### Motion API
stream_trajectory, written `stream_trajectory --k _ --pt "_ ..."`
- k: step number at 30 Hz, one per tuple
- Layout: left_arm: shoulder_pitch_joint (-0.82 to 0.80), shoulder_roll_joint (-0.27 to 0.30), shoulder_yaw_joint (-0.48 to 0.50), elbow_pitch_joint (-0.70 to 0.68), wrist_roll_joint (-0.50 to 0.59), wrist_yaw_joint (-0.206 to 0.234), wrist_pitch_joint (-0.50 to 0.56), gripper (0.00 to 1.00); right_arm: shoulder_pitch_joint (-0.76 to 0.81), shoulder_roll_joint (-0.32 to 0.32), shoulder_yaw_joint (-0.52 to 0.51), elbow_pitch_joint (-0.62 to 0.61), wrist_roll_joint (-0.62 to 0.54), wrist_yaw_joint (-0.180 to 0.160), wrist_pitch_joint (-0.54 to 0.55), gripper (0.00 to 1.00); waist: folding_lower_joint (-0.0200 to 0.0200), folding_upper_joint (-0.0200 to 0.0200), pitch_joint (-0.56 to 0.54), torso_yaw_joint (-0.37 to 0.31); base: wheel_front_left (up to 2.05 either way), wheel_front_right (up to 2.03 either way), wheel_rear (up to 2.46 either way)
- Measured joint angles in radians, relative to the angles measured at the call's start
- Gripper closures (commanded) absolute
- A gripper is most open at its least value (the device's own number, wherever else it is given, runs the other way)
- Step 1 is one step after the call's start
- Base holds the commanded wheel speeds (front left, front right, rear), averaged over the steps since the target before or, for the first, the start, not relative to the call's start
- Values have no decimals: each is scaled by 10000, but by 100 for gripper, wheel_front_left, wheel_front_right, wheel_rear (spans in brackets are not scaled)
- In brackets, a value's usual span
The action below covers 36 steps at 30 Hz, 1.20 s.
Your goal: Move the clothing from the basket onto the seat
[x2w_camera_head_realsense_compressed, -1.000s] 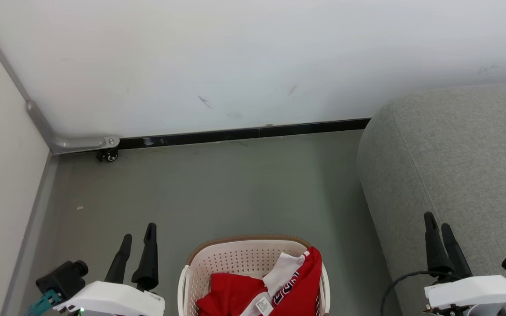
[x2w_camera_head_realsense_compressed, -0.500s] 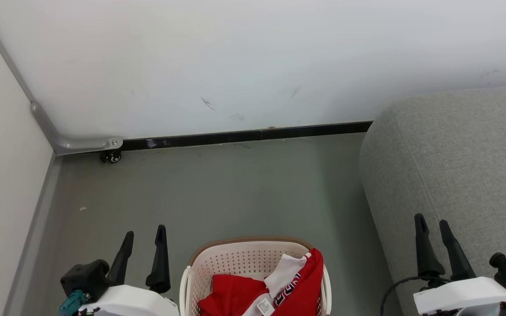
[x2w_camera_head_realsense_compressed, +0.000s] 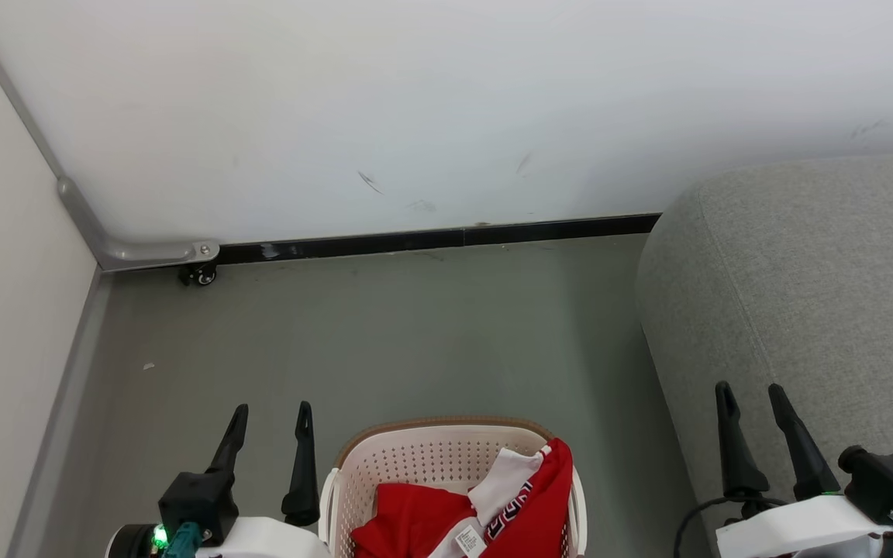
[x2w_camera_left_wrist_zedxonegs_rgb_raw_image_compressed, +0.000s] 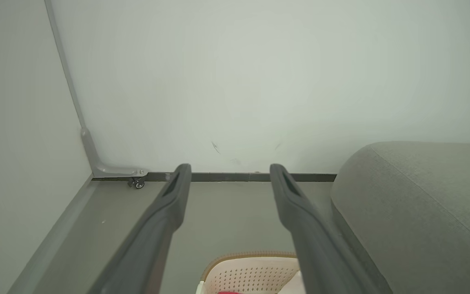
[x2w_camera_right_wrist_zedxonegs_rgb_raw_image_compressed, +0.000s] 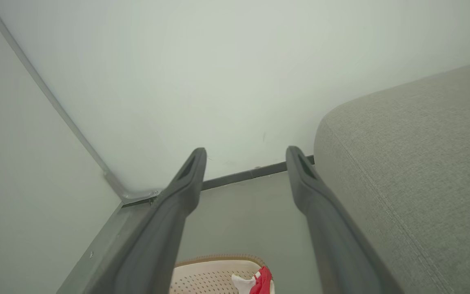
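The robot's left gripper and right gripper hang empty, each with its 2 dark fingers spread wide, the left over the grey floor and the right in front of the grey seat. Between them the cream basket stands on the floor near the seat, holding the red-and-white clothing, 1 fold with patterned trim and a small white label lying against its right rim.
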Motion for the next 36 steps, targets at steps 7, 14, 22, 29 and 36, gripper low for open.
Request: stream_trajectory --k 7,14,22,29,36 --pt "0 15 -198 159 1045 268 -247 0 -1 2 6 123 -1049 0 -230 0 -2 0 6 16 0 0 0" --pt "0 13 -318 385 1724 525 -433 0 -4 2 0 142 -1822 2 -408 0 -2 0 26 1 0 0 0" --pt "-1 0 -190 650 1655 627 -433 0 -4 4 -84 196 -1789 2 -408 0 -3 0 48 -23 0 0 0" --pt "-8 -6 -113 811 1630 671 -433 0 -4 4 -77 284 -1563 0 -393 0 -4 0 65 -32 0 0 0" --pt "-24 -15 -96 895 1615 700 -433 0 -4 4 -2 500 -1358 2 -188 0 -4 0 88 -39 0 0 0"
